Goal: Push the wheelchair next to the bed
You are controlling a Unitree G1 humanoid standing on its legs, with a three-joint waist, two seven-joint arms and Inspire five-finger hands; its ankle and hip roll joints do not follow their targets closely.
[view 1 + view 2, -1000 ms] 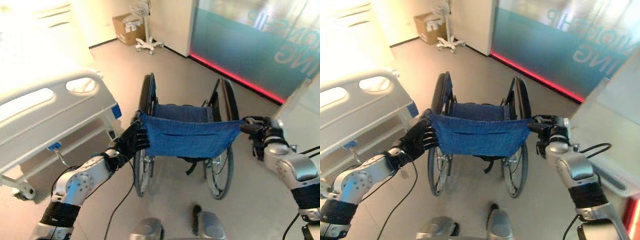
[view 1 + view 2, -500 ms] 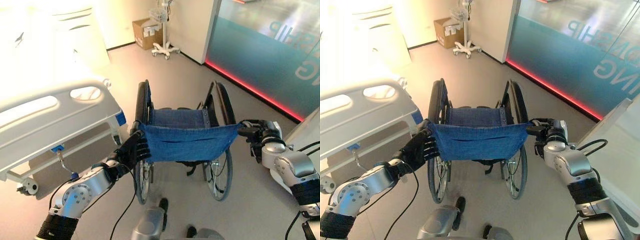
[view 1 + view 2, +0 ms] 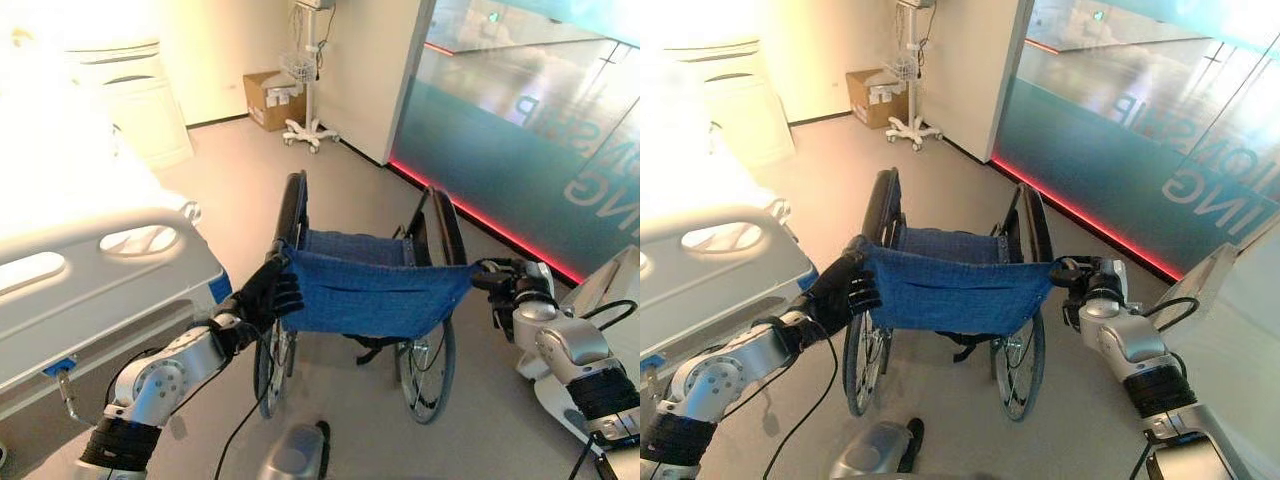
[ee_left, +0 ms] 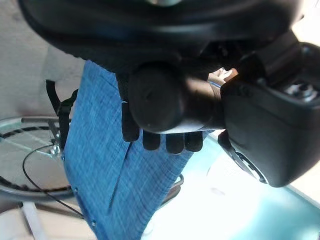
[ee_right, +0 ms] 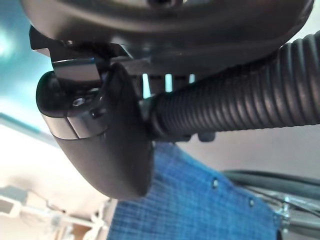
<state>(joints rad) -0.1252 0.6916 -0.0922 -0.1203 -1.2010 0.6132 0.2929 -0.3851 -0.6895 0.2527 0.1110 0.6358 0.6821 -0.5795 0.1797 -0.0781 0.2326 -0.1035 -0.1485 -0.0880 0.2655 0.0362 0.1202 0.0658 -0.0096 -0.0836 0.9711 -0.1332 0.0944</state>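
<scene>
Both hands are clenched on the wheelchair (image 3: 362,292) push handles: left hand (image 3: 266,294), right hand (image 3: 508,287); bed (image 3: 95,290) beside.

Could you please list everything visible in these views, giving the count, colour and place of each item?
Wheelchair: one, black frame with blue fabric backrest, centre of the floor, facing away from the robot.
Hospital bed: one, white with a grey footboard, to the wheelchair's left.
Cardboard box: one, brown, by the far wall.
Wheeled stand: one, white, beside the box.
Glass partition: one, teal, far right, with a red light strip along its base.
Left hand: one, dark, fingers curled on the wheelchair's left push handle.
Right hand: one, dark, fingers curled round the right push handle.
</scene>
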